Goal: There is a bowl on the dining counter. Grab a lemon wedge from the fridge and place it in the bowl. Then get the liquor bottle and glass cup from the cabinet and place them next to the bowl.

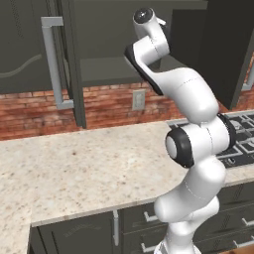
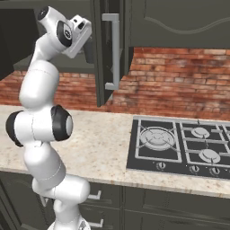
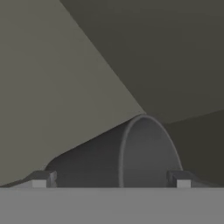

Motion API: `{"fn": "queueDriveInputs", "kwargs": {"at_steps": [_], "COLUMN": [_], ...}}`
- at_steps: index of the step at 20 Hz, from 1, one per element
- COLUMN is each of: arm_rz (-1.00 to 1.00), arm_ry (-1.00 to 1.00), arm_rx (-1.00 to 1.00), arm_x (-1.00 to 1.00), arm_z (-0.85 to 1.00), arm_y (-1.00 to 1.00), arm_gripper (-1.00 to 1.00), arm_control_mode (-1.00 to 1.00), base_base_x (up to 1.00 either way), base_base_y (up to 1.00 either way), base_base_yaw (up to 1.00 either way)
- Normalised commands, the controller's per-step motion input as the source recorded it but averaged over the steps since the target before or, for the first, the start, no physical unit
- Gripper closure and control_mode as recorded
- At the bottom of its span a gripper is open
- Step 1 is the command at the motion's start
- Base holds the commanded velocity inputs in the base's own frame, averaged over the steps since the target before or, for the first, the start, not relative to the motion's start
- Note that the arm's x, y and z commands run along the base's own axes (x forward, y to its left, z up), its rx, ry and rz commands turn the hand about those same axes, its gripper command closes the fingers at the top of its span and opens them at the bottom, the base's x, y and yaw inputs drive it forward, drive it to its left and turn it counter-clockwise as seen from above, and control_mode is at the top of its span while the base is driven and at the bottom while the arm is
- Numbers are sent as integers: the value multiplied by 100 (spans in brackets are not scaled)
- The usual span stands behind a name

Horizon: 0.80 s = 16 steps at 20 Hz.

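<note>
Grey translucent glass cup [image 3: 131, 153], standing upright in the dark cabinet's [image 3: 52, 78] back corner, mouth rightward in the tilted view. Sits between the claw [image 3: 110, 178] fingertips [image 3: 40, 178], left and right. Claw spread wide, gripping nothing yet.

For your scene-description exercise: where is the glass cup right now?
In the hand view, the glass cup stands upright inside the dark cabinet, at bottom centre, between the open tool's two fingertips.
</note>
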Motion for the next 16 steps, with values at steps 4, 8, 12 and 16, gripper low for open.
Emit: {"fn": "queueDriveInputs", "kwargs": {"at_steps": [4,8,12,16], "arm_rz": [1,2,3,2], "arm_ry": [17,20,18,9], "arm_rx": [0,0,0,0], "arm_x": [-1,-9,-5,-1], "arm_z": [-27,-34,-45,-42], "arm_y": [1,11,9,1], "arm_gripper": [-100,-100,-100,-100], "arm_control_mode": [-100,-100,-100,-100], "base_base_x": [0,0,0,0], "base_base_y": [0,0,0,0], "base_base_yaw": [0,0,0,0]}}
